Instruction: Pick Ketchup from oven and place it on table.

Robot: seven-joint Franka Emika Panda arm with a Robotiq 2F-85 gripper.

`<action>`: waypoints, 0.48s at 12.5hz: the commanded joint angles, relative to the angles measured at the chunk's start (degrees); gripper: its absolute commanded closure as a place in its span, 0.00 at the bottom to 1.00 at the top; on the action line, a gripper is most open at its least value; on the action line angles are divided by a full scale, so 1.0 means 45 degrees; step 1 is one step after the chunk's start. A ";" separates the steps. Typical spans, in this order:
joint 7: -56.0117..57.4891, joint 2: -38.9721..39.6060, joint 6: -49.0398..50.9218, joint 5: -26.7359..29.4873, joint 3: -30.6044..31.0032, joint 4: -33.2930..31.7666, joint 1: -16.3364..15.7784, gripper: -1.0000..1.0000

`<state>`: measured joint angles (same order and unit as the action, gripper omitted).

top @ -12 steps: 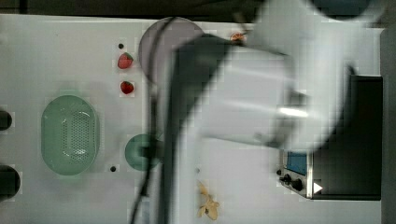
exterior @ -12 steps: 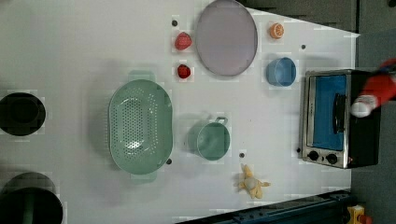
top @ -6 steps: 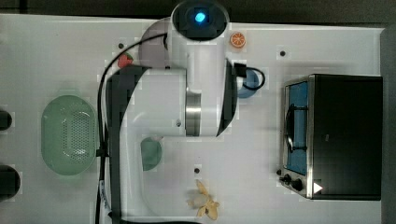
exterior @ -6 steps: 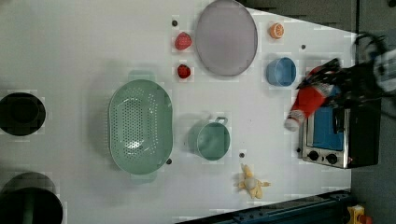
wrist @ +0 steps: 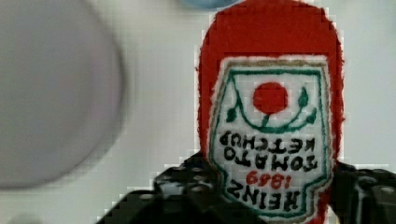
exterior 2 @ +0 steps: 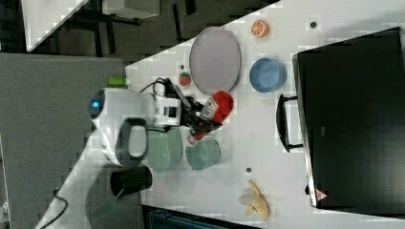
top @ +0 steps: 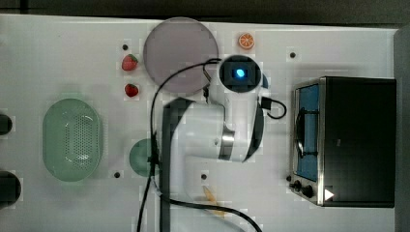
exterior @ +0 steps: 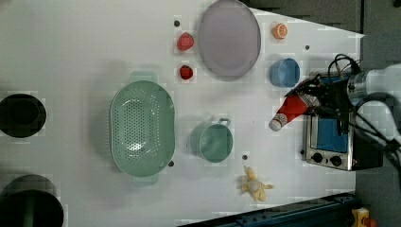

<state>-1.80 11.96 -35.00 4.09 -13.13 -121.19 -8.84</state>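
Gripper [exterior: 309,99] clamped on ketchup [exterior: 288,109], out of oven [exterior: 331,137], tilted cap-down above table [exterior: 85,52] beside blue bowl [exterior: 284,73]. Best lowered slowly onto bare table, clear of bowl; released only once resting.

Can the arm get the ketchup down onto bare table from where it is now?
Probably yes. The tool is shut on the ketchup, already out of the oven, cap tilted down. Bare table lies below the cap, between the blue bowl and the green cup.
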 commanded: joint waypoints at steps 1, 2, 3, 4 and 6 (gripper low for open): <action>-0.0350 -0.0148 -0.1320 -0.0009 0.0248 -0.1208 0.0036 0.36; -0.0350 0.0006 -0.1943 -0.0009 0.0253 -0.1535 0.0034 0.36; -0.0350 0.0186 -0.2522 -0.0009 0.0254 -0.1778 0.0034 0.36; -0.0350 0.0409 -0.2980 -0.0009 0.0253 -0.1937 0.0036 0.36; -0.0351 0.0882 -0.3581 -0.0006 0.0257 -0.2027 0.0034 0.23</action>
<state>-1.82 18.52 -49.46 4.58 -11.88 -131.38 -8.13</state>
